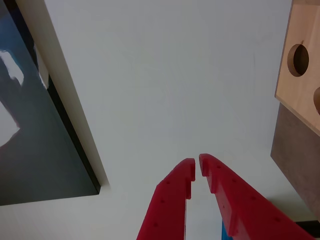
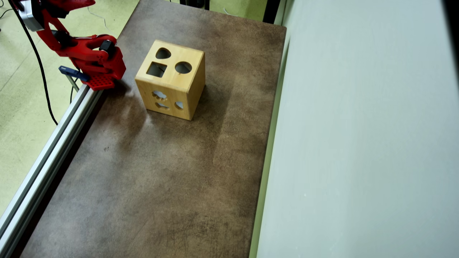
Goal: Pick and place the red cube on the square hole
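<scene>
Resting: gripper (image 1: pixel 197 171) nearly closed, holding nothing
Box: wooden box (image 2: pixel 186 89) on brown table (image 2: pixel 161 179)
Top: square hole (image 2: pixel 156 69) uncovered

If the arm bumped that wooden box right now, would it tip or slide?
Probably slide, not tip: the wooden box looks about as wide as it is tall and sits flat on the brown table. Its holes suggest it is hollow, so fairly light. It looks rigid, unlikely to dent.

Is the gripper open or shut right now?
Shut, and empty: in the wrist view the gripper's red fingertips nearly meet, with only a thin slit and nothing between them.
</scene>
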Available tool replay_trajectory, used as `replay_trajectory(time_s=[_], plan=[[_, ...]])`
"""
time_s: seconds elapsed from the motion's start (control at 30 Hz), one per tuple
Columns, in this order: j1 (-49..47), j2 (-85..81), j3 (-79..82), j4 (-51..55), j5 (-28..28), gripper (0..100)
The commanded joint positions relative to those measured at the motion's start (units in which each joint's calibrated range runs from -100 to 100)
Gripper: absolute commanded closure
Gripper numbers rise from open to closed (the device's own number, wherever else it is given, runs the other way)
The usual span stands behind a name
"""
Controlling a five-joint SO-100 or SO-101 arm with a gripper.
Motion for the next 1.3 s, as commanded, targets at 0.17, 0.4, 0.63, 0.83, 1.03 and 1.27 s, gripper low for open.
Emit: replay_trajectory(time_s=[0.17,0.4,0.63,0.83,1.03,1.27], plan=[[0.43,0.26,0.23,-0.05,0.34,97],[0.51,0.18,0.41,0.12,0.39,97],[0.51,0.18,0.23,7.59,0.39,97],[0.51,0.26,0.32,7.67,0.39,97],[0.51,0.26,0.41,7.67,0.39,97],[0.51,0.26,0.41,7.67,0.39,97]])
